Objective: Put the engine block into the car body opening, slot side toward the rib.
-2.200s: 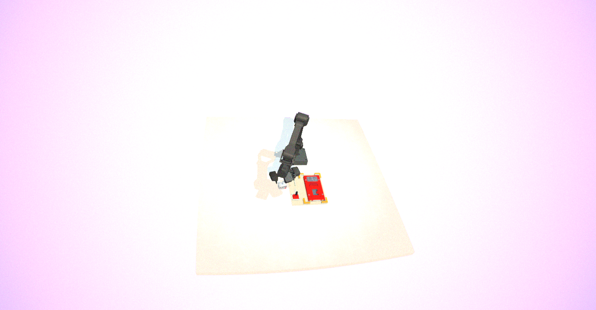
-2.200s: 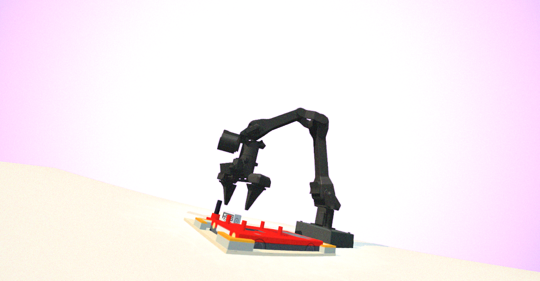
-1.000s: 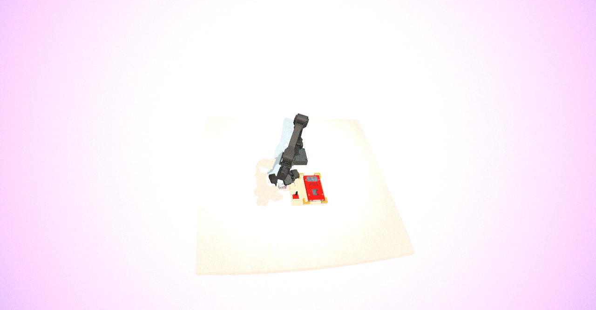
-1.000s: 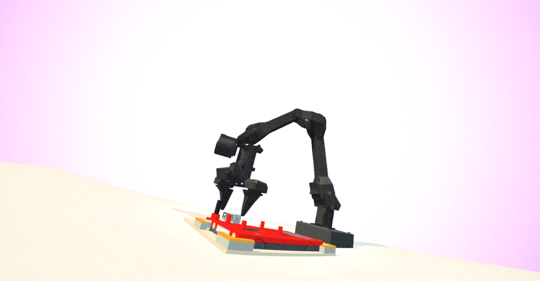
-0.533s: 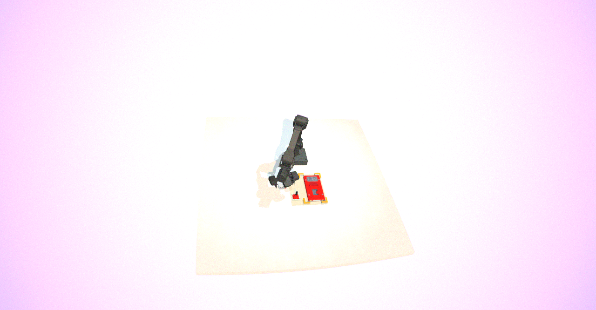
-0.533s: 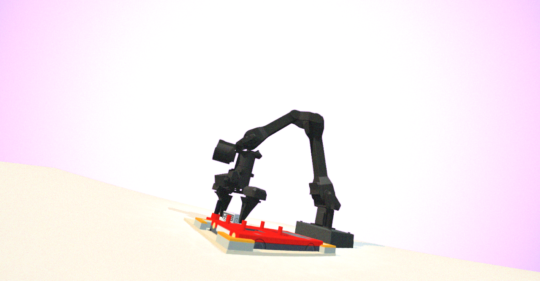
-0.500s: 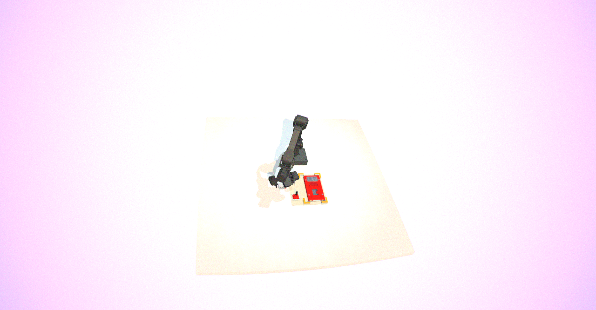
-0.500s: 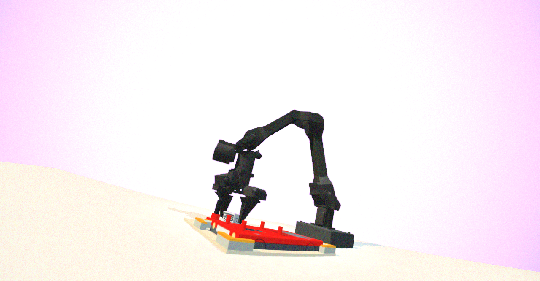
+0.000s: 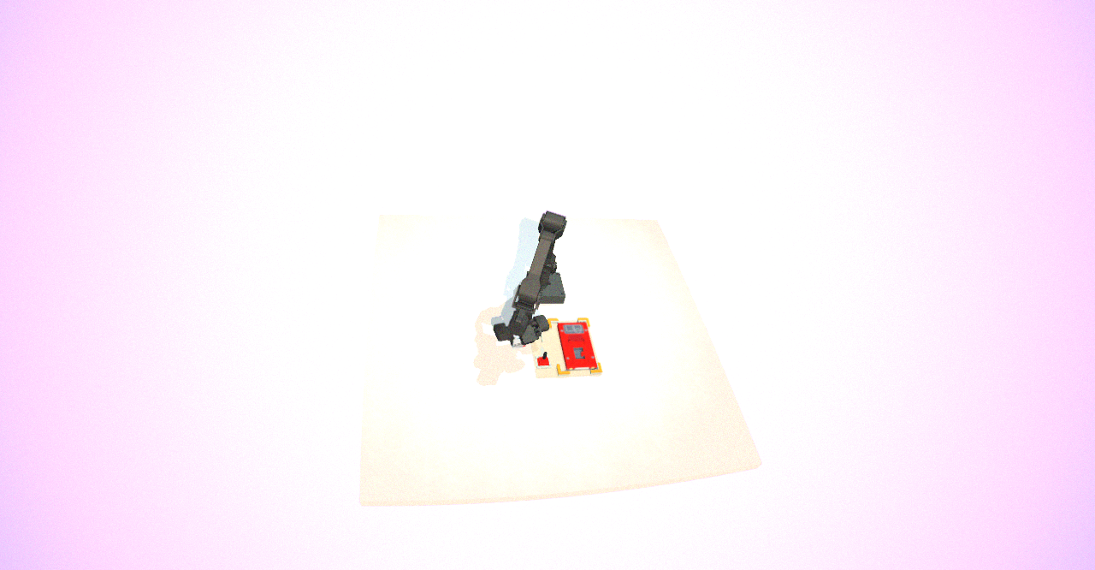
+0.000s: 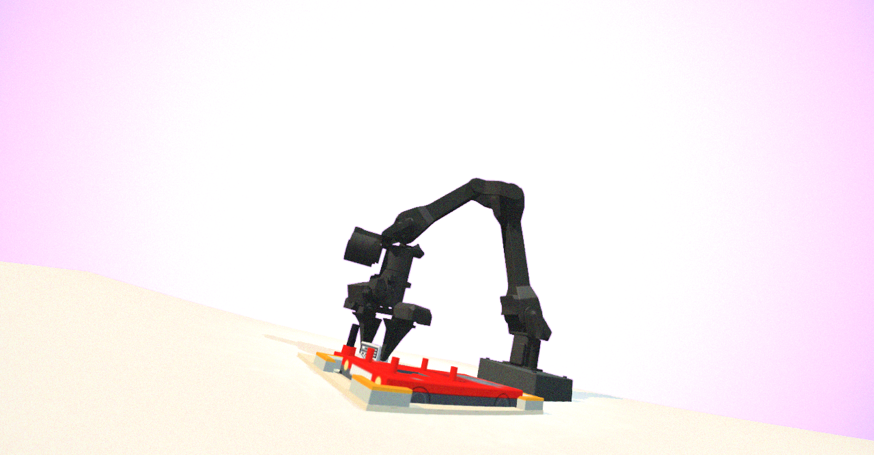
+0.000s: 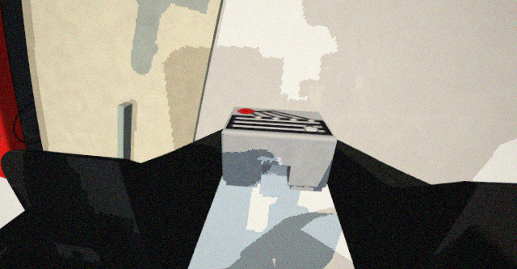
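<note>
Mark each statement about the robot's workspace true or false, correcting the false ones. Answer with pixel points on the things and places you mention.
1. The gripper (image 9: pixel 517 342) (image 10: pixel 373 354) (image 11: pixel 275 140) is closed on the engine block (image 10: pixel 370 347) (image 11: pixel 279 148). True.
2. The engine block sits inside the car body (image 9: pixel 576 345) (image 10: pixel 440 380). False: it is between the gripper's fingers, beside the board (image 9: pixel 545 371) (image 11: pixel 89 59).
3. The car body is blue. False: it is red.
4. The engine block's striped face carries a red round mark (image 11: pixel 245 111). True.
5. The engine block has no slot. False: a notch shows in its lower edge.
</note>
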Robot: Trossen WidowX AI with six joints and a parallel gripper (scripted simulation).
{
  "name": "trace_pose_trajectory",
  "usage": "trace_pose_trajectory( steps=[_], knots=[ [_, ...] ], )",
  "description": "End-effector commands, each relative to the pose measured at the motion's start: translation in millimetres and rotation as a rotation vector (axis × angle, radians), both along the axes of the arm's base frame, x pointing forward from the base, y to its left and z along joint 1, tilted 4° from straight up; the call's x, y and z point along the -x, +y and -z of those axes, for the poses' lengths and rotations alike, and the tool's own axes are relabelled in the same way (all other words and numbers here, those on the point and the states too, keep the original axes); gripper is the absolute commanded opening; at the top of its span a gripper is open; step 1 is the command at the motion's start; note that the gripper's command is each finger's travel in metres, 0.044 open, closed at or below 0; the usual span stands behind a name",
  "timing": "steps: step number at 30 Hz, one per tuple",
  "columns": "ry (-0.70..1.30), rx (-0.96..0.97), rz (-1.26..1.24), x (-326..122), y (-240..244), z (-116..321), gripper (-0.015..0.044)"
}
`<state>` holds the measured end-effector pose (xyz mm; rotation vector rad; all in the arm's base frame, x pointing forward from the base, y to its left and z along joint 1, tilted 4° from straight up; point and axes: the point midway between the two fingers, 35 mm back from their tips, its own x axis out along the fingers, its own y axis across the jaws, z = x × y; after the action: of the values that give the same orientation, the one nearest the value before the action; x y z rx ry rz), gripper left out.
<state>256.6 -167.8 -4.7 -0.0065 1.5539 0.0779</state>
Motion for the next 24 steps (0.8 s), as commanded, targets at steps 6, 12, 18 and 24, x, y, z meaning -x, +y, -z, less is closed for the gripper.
trace_pose_trajectory(
  steps=[6,12,18,24],
  knots=[
    [0.003,-0.001,0.002,-2.1,-2.6,-17.8,0.0000],
    [0.003,0.000,0.002,-4.0,-4.9,-36.0,0.0000],
    [0.003,0.000,0.003,-4.7,-6.5,-54.6,0.0000],
    [0.003,0.000,0.003,-4.4,-7.3,-73.6,0.0000]
  ],
)
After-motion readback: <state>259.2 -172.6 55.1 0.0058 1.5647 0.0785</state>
